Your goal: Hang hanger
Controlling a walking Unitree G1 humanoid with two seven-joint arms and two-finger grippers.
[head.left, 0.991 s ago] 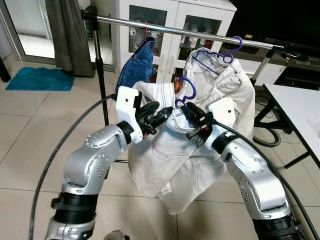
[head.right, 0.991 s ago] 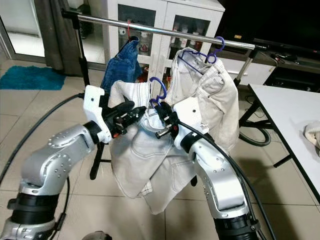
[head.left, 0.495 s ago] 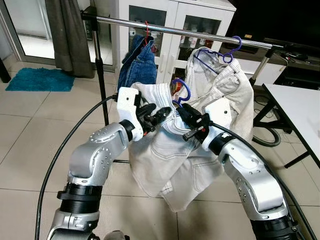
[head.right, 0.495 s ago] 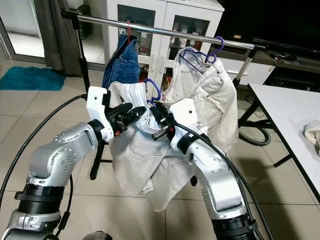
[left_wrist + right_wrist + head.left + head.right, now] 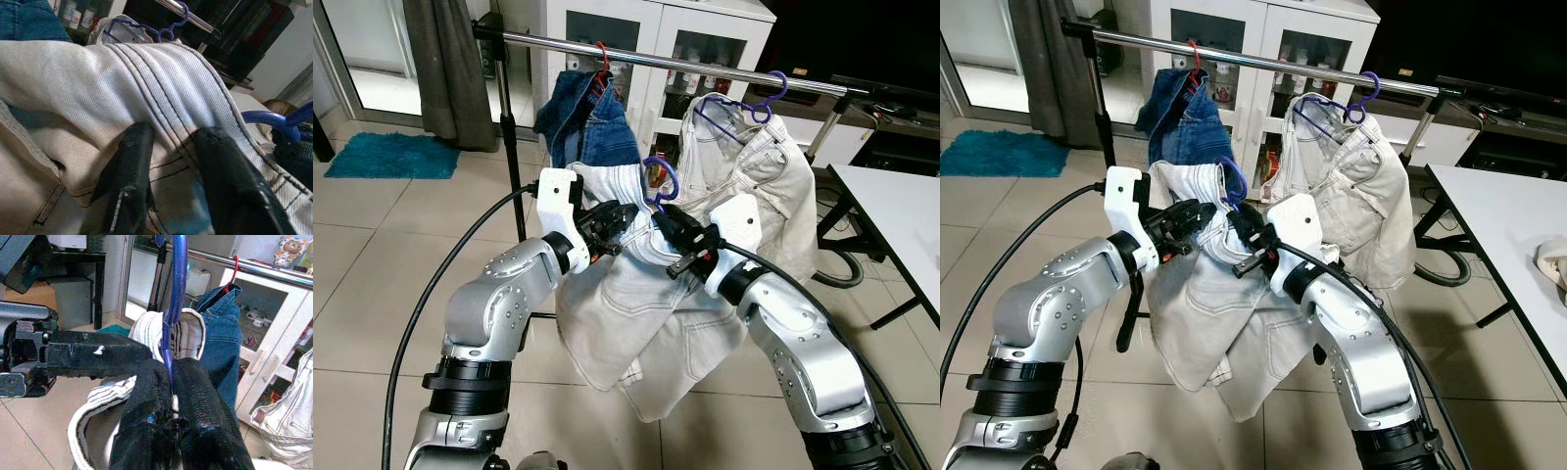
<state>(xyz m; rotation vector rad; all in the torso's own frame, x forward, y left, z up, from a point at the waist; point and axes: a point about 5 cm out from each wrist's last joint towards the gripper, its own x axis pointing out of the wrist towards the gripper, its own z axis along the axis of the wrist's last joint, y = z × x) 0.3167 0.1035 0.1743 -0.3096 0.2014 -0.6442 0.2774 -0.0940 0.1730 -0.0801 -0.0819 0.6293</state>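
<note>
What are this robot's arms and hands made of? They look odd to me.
Each arm is a chain of rounded silver segments dotted with small screws, joined by black ribbed rings. A white boxy block sits at each wrist. The left gripper and right gripper each carry two long black fingers. A thick black cable loops alongside each arm.

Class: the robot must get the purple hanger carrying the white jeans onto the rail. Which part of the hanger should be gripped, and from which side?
Probably the straight neck just below the hook of the purple hanger, from underneath, where the right gripper already pinches it. That leaves the open curve free above to drop over the rail, while the left gripper is open at the white jeans.
</note>
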